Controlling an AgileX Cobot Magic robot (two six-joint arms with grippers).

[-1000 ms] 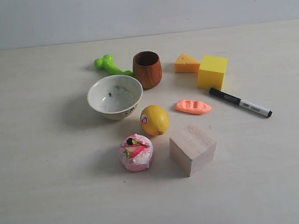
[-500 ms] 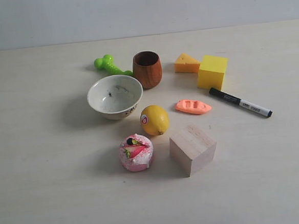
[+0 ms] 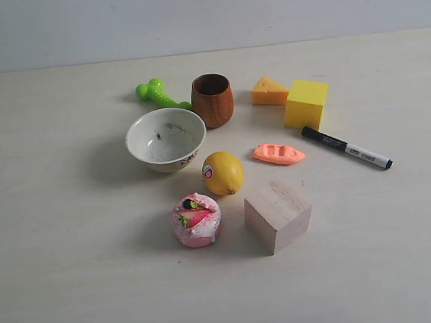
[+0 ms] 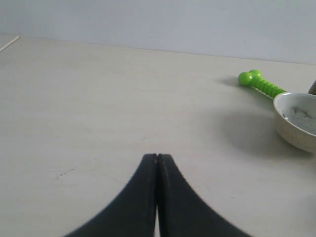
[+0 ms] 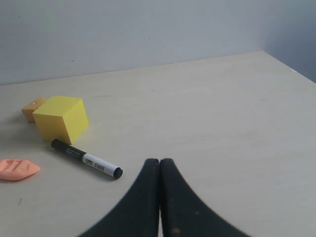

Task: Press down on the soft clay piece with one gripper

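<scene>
No change vs prev. frames: soft clay piece (image 3: 278, 153), centre-right, sits untouched, press not begun. The left pincer (image 4: 157, 158) & right pincer (image 5: 159, 162) are fully closed, empty.

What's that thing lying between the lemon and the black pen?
The orange clay piece lies there, touching neither lemon nor pen; the exterior view shows it.

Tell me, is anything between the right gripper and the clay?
Yes, the marker lies between the shut right gripper and the clay. It lies flat and low, so the gripper could probably pass above it. Nothing sits on top of the clay.
</scene>
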